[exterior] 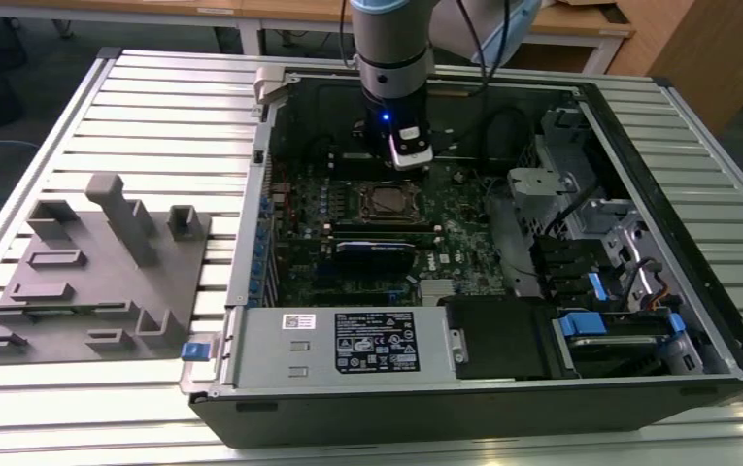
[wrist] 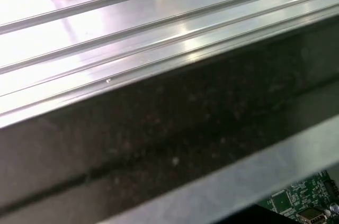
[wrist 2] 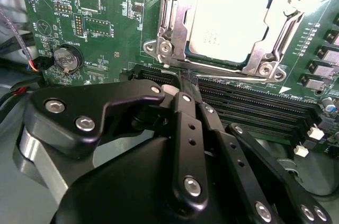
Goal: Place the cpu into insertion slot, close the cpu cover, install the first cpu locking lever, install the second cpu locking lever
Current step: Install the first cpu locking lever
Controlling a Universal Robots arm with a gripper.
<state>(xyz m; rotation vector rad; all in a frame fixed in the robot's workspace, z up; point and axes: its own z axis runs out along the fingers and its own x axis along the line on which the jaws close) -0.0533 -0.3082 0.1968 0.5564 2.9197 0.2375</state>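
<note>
The cpu (wrist 2: 230, 20) lies seated in the insertion slot (wrist 2: 201, 57), framed by the cpu cover (wrist 2: 175, 28), mid-motherboard (wrist 2: 106, 23). The gripper (wrist 2: 183, 89) hovers beside it, fingers apparently pinched together, holding nothing. The thin, springy cover is best pressed at its rim, sparing fragile pins.

Grey fixture block (exterior: 92, 277) on slatted table (exterior: 151, 116); coin battery (wrist 2: 67, 58) on board.

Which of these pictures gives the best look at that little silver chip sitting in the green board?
The second wrist view: the cpu lies close and plain, seated in the insertion slot with the cpu cover framing it. The exterior view shows that socket area small and far off. The first wrist view looks at the computer case wall instead.
</note>
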